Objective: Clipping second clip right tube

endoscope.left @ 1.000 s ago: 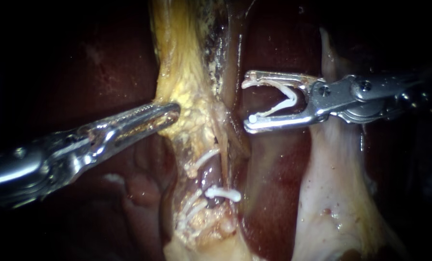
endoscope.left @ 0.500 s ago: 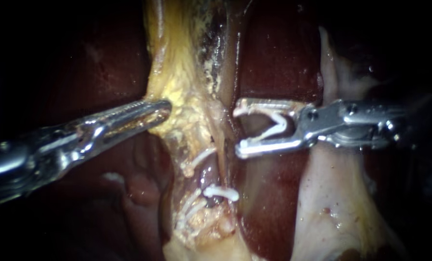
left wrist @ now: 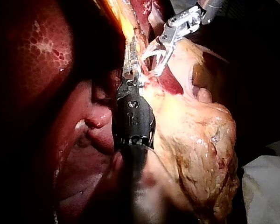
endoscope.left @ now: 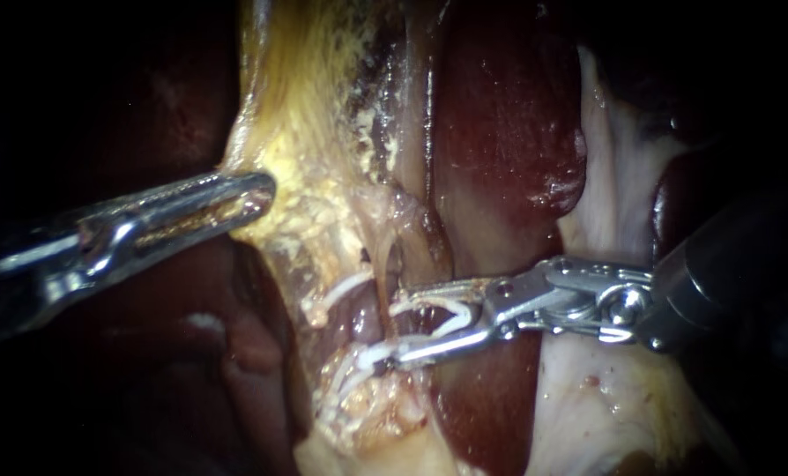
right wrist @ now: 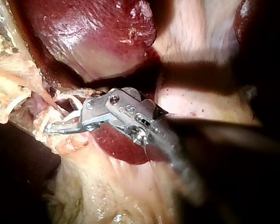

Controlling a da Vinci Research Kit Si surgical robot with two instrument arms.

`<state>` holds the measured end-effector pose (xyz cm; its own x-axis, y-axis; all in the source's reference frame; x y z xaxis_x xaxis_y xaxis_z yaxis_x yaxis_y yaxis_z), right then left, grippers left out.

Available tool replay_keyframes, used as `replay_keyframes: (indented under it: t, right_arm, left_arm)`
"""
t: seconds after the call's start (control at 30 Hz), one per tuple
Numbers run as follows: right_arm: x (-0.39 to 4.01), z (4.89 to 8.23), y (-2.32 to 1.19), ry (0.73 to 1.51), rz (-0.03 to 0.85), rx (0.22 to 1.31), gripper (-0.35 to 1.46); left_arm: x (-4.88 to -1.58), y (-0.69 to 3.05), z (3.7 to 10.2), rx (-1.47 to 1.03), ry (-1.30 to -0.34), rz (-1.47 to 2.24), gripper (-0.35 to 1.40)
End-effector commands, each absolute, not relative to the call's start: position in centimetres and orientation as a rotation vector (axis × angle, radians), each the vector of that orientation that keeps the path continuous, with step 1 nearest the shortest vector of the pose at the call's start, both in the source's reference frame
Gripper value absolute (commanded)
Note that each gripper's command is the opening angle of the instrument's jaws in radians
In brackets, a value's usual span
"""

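Observation:
My right instrument (endoscope.left: 401,326) comes in from the right. Its jaws stand apart and carry an open white clip (endoscope.left: 451,310). They straddle the thin tan tube (endoscope.left: 385,269), just above a white clip (endoscope.left: 359,357) that sits on it. Another white clip (endoscope.left: 337,291) lies further left. My left instrument (endoscope.left: 251,196) is shut on the yellow fatty tissue (endoscope.left: 301,207) and holds it out to the left. In the left wrist view the left instrument (left wrist: 130,58) grips that tissue, with the right instrument (left wrist: 157,59) just ahead. The right wrist view shows the right instrument (right wrist: 65,114) at the tube.
Dark red liver (endoscope.left: 509,132) lies behind and right of the tube. Pale tissue (endoscope.left: 605,388) spreads under the right instrument's shaft. A bulky pale yellow mass of tissue lies beside the left instrument. White cloth (left wrist: 266,186) shows at the far side of it.
My right instrument has moved down and left with its clip, from in front of the liver to around the tube. The left instrument has drawn the yellow tissue further left.

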<state>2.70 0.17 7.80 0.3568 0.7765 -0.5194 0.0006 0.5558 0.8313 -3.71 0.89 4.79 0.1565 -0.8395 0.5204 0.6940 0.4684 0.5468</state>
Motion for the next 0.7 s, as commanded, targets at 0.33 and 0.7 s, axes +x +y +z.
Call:
replay_keyframes:
  t: [0.33,0.7]
  right_arm:
    - [2.89,7.89,0.12,1.102,0.591,0.861,0.51]
    - [2.99,7.92,0.09,1.102,0.578,0.869,0.12]
  left_arm:
    - [-3.75,0.85,4.71,0.184,-0.883,-1.105,-0.35]
    - [-3.76,0.84,4.72,0.183,-0.883,-1.106,-0.35]
